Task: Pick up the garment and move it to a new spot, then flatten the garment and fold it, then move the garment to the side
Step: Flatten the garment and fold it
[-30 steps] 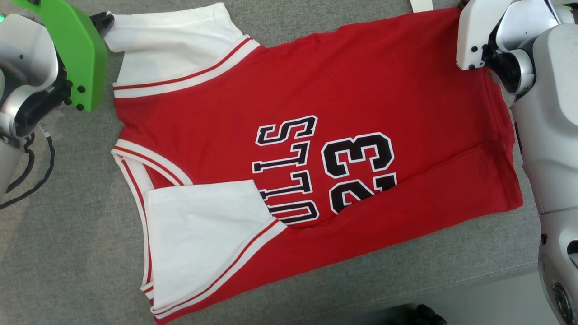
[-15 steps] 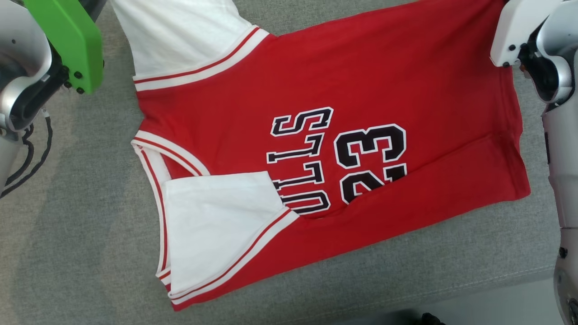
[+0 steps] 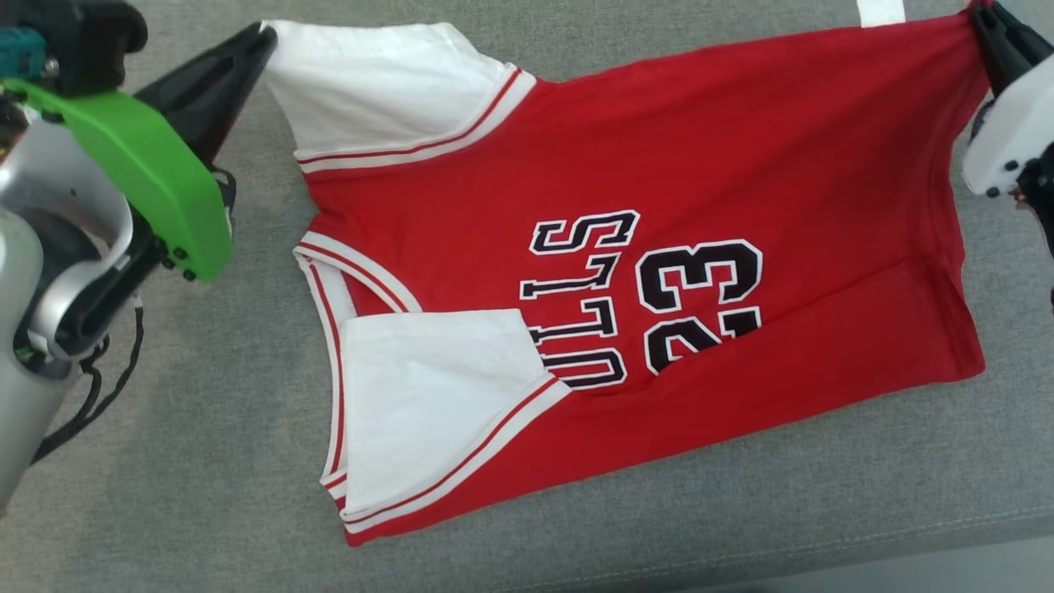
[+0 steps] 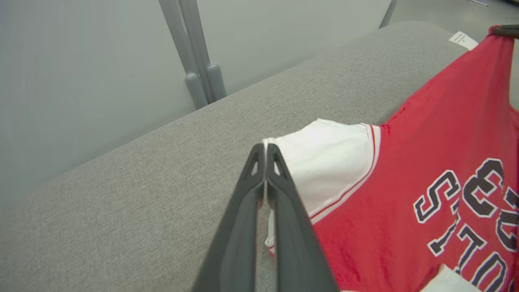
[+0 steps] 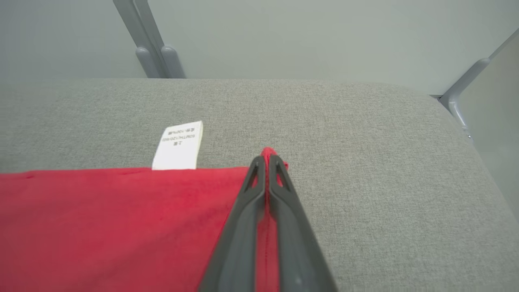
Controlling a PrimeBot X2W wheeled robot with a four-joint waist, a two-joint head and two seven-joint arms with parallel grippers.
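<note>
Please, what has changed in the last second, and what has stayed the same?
Mostly both grippers rose, lifting the cloth they hold; the head camera moved too: the whole picture shifted. The left gripper stays shut on the far white sleeve of the jersey; the right gripper keeps pinching the red hem corner. Nothing was let go. The near sleeve stays folded over the lettering.

I see my left gripper [image 4: 264, 148] with both dark fingers pressed together on the outer corner of the garment's [image 4: 438, 134] white sleeve [image 4: 324, 162]. The garment, red with black lettering, lies on the grey cushion [image 4: 142, 194]. At its far corner the right gripper [image 4: 500, 30] touches the red cloth, with a white label [image 4: 462, 39] just beside that corner. Beyond the garment, two grey posts [image 4: 198, 61] stand against a pale wall.
</note>
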